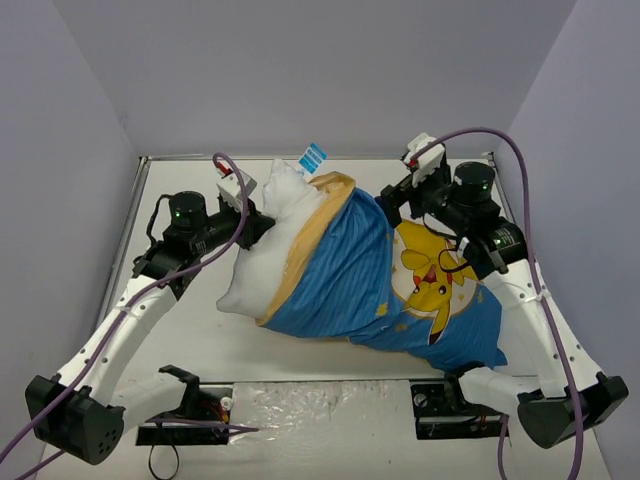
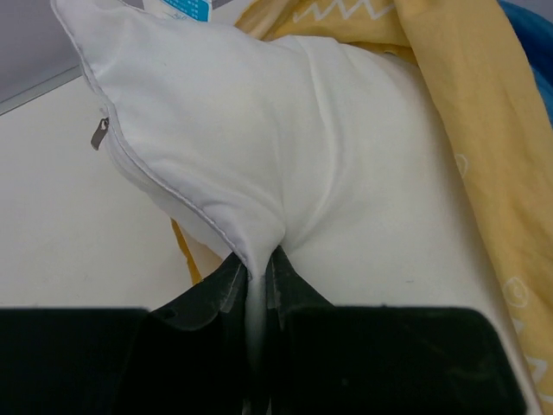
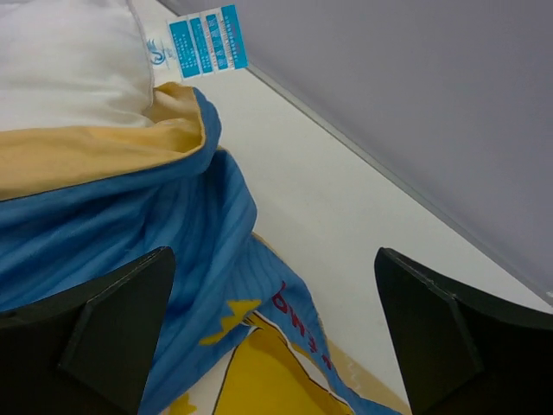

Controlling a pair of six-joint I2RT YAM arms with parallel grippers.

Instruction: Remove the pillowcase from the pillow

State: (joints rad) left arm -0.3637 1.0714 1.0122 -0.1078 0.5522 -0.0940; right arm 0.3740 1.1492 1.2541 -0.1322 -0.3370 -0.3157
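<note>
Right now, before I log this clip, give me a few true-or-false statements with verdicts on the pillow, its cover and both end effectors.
1. The left end effector is shut on a pinch of the plump white pillow. True.
2. The right end effector is clamped on the blue pinstriped pillowcase. False: its fingers are wide open and grip nothing.
3. The pillowcase is completely off the pillow. False: it covers much of the pillow, and only one end is bare.
4. A small blue tag sticks out at the pillow's bare corner. True.
</note>
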